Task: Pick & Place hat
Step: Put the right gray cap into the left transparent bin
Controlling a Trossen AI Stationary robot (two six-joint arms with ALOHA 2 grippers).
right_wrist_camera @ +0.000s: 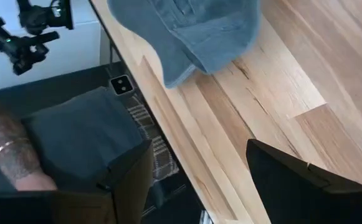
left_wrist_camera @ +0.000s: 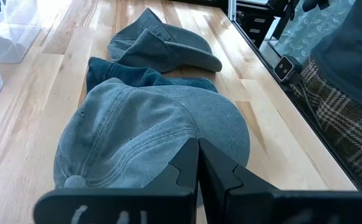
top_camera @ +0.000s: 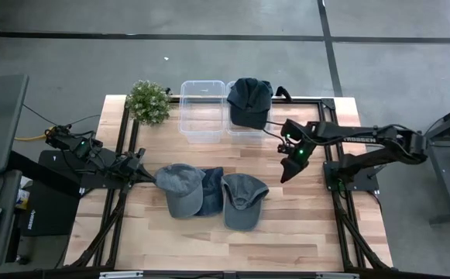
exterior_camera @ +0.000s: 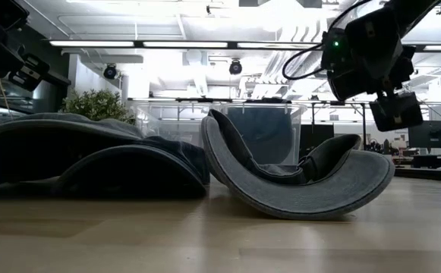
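Three caps lie side by side mid-table: a light blue-grey cap (top_camera: 180,188), a dark blue one (top_camera: 211,190) partly under its neighbours, and a grey cap (top_camera: 242,200) that rocks on its brim and crown in the low view (exterior_camera: 303,182). A fourth, dark cap (top_camera: 249,101) sits in the right clear bin (top_camera: 259,130). My right gripper (top_camera: 290,167) hangs open in the air to the right of the grey cap, which shows in its wrist view (right_wrist_camera: 193,31). My left gripper (left_wrist_camera: 199,168) is shut, raised at the light cap's left side (left_wrist_camera: 143,130). My left gripper's shut fingertips (top_camera: 152,177) stand right at the left edge of the light blue-grey cap; whether they touch it, I cannot tell.
An empty clear bin (top_camera: 202,111) stands left of the one with the cap, and a potted plant (top_camera: 148,101) is at the far left corner. Bare wood (top_camera: 209,240) lies in front of the caps. A person's forearm (right_wrist_camera: 6,155) shows beyond the table's near edge.
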